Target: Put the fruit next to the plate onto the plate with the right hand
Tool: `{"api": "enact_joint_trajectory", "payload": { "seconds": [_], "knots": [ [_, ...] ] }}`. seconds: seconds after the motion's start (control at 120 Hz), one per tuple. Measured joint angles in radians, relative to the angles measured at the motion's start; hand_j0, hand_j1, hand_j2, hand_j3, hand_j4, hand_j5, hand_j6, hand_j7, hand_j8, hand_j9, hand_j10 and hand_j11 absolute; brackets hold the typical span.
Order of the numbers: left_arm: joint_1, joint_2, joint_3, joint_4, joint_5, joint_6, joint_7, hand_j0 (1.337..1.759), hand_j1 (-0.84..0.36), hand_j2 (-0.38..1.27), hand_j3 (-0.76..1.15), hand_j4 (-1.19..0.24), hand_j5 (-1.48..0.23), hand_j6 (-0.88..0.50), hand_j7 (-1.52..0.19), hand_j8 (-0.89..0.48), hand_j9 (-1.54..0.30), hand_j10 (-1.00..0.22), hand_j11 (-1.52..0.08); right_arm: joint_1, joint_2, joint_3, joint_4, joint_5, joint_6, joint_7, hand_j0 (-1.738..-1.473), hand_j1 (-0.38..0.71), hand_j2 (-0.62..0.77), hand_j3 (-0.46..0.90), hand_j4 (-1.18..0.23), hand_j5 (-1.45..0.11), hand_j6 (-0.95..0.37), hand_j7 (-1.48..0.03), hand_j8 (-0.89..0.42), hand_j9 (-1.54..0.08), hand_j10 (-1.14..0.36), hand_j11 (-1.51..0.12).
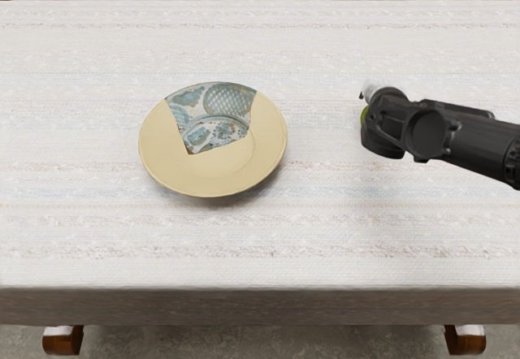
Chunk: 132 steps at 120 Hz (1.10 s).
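Observation:
A round tan plate [213, 138] with a blue-patterned wedge lies on the table, left of the middle. My right hand [380, 120] comes in from the right edge on a dark arm and sits low over the tabletop, well to the right of the plate. Only a thin green sliver of the fruit [366, 118] peeks out at the hand's left side; the hand hides the rest. Whether the hand grips the fruit is hidden from this angle. The left arm is out of view.
The pale cloth-covered table [260, 245] fills the view, with its front edge near the bottom and its back edge along the top. Bare cloth lies between the plate and the hand.

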Motion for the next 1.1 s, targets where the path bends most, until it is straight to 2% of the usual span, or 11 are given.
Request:
{"api": "enact_joint_trajectory", "payload": {
  "seconds": [0.15, 0.367, 0.575, 0.717, 0.9, 1.1],
  "knots": [
    [0.0, 0.0, 0.0, 0.0, 0.0, 0.0, 0.0, 1.658, 0.35, 0.0, 0.0, 0.0, 0.0, 0.0, 0.0, 0.0, 0.0, 0.0, 0.0, -0.006, 0.0, 0.002, -0.013, 0.001, 0.0, 0.0, -1.658, -0.02, -0.05, 0.0, -0.28, -0.36, -0.28, -0.36, -0.28, -0.36, -0.28, -0.36],
    [0.0, 0.0, 0.0, 0.0, 0.0, 0.0, 0.0, 1.658, 0.35, 0.0, 0.0, 0.0, 0.0, 0.0, 0.0, 0.0, 0.0, 0.0, 0.0, -0.015, -0.001, 0.008, -0.021, 0.003, 0.001, 0.0, -1.658, 0.05, -0.07, 0.0, -0.34, -0.44, -0.34, -0.44, -0.34, -0.44, -0.34, -0.44],
    [0.0, 0.0, 0.0, 0.0, 0.0, 0.0, 0.0, 1.658, 0.35, 0.0, 0.0, 0.0, 0.0, 0.0, 0.0, 0.0, 0.0, 0.0, 0.0, -0.025, -0.003, 0.012, -0.026, -0.004, 0.0, 0.0, -1.654, 0.13, -0.05, 0.0, -0.5, -0.48, -0.31, -0.55, -0.35, -0.5, -0.49, -0.5],
    [0.0, 0.0, 0.0, 0.0, 0.0, 0.0, 0.0, 1.658, 0.35, 0.0, 0.0, 0.0, 0.0, 0.0, 0.0, 0.0, 0.0, 0.0, 0.0, -0.027, -0.005, 0.013, -0.026, 0.005, 0.004, 0.0, -1.654, 0.21, -0.04, 0.0, -0.56, -0.59, -0.37, -0.65, -0.38, -0.61, -0.54, -0.61],
    [0.0, 0.0, 0.0, 0.0, 0.0, 0.0, 0.0, 1.658, 0.35, 0.0, 0.0, 0.0, 0.0, 0.0, 0.0, 0.0, 0.0, 0.0, 0.0, -0.026, -0.007, 0.013, -0.026, 0.008, 0.008, 0.0, -1.653, 0.24, 0.07, 0.0, -0.61, -0.71, -0.35, -0.75, -0.36, -0.73, -0.6, -0.73],
    [0.0, 0.0, 0.0, 0.0, 0.0, 0.0, 0.0, 1.658, 0.35, 0.0, 0.0, 0.0, 0.0, 0.0, 0.0, 0.0, 0.0, 0.0, 0.0, -0.011, -0.012, 0.031, -0.024, 0.013, 0.038, 0.0, -1.652, 0.2, 0.05, 0.0, -0.61, -0.79, -0.36, -0.8, -0.35, -0.8, -0.6, -0.8]
  ]
}}
